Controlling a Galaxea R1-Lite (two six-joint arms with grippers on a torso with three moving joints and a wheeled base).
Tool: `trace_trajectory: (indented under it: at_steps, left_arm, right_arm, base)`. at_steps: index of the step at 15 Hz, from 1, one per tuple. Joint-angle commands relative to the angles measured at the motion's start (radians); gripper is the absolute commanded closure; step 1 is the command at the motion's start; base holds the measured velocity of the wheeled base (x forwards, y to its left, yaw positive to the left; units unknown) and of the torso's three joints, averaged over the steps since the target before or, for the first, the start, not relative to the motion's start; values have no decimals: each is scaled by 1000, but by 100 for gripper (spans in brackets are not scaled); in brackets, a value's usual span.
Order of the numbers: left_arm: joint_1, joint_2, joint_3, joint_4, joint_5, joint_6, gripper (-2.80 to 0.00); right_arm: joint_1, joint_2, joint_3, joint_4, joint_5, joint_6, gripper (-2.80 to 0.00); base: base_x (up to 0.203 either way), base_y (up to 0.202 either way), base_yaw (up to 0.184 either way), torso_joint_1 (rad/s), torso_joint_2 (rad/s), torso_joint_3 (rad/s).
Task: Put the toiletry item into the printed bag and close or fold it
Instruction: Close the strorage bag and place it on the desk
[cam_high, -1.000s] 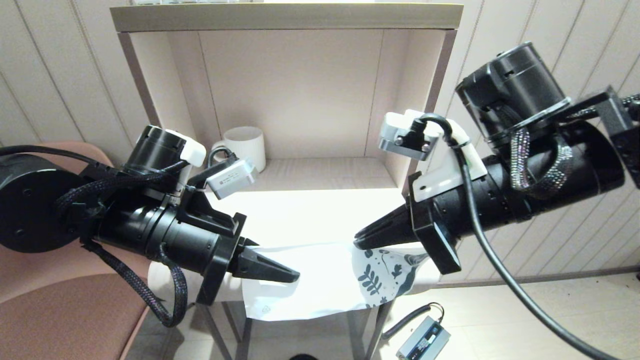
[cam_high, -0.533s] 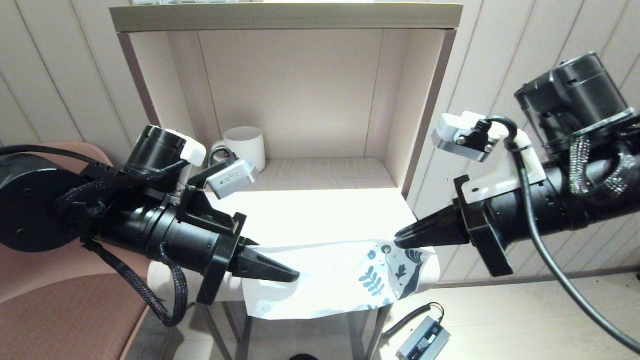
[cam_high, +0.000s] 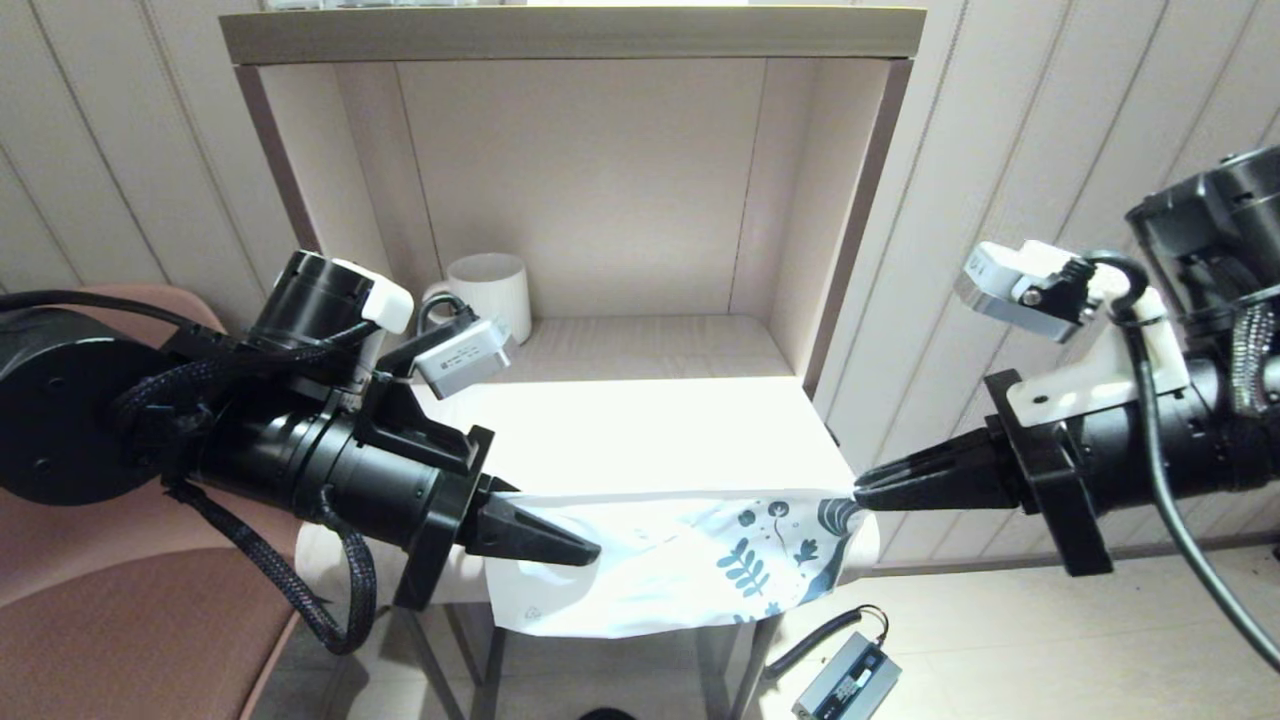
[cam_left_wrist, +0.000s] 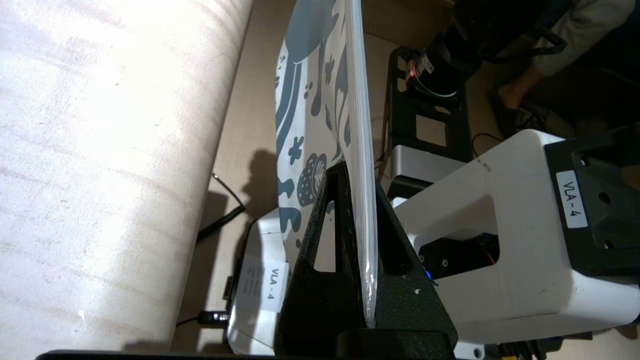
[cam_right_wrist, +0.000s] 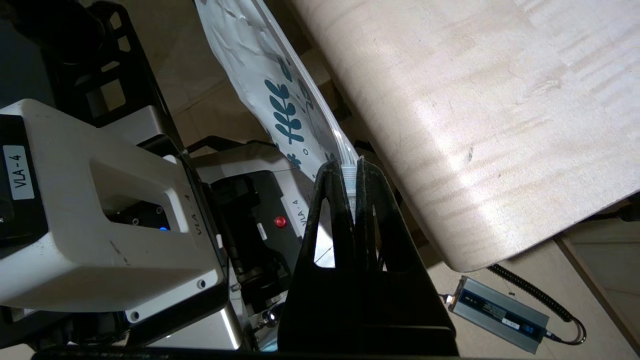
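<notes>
Nearest the robot, the printed bag (cam_high: 690, 560) hangs stretched along the front edge of the surface (cam_high: 640, 430), its lower half drooping past that edge toward the floor. The left gripper (cam_high: 590, 550) has its fingers closed on the plain end of the bag's top strip, near the front left corner. The right gripper (cam_high: 862, 492) has its fingers clamped on the leaf-printed end, just off the front right corner. Both wrist views show the thin ridged seal strip pinched flat between the finger pads, so each hold is on the closure itself, not the loose film below.

The toiletry item cannot be made out; it may lie inside the pouch, but the translucent plastic does not show it.

The step in hand looks like closing the bag by running the pinch along the seal. To do it well, keep the strip taut and level between the two hands, with one end anchored firmly. Pull along the line of the strip, not away from the surface, so the film does not tear or slip out. Avoid twisting either wrist, which would buckle the seal.

Farther back, a white mug (cam_high: 490, 290) stands in the left rear of the shelf alcove (cam_high: 620, 200), well apart from the work.
</notes>
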Motion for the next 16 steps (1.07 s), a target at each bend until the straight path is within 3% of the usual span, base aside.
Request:
trace_trajectory:
  at_steps: [1, 16]
  left_arm:
    - [0, 0, -1, 2, -5, 2, 0]
    - [1, 14, -20, -13, -5, -9, 0]
  right_arm:
    - [-19, -16, 19, 1, 8, -4, 0]
    - [-10, 28, -46, -9, 9, 0, 0]
  base:
    - [0, 0, 0, 0, 0, 0]
    - [0, 0, 0, 0, 0, 0]
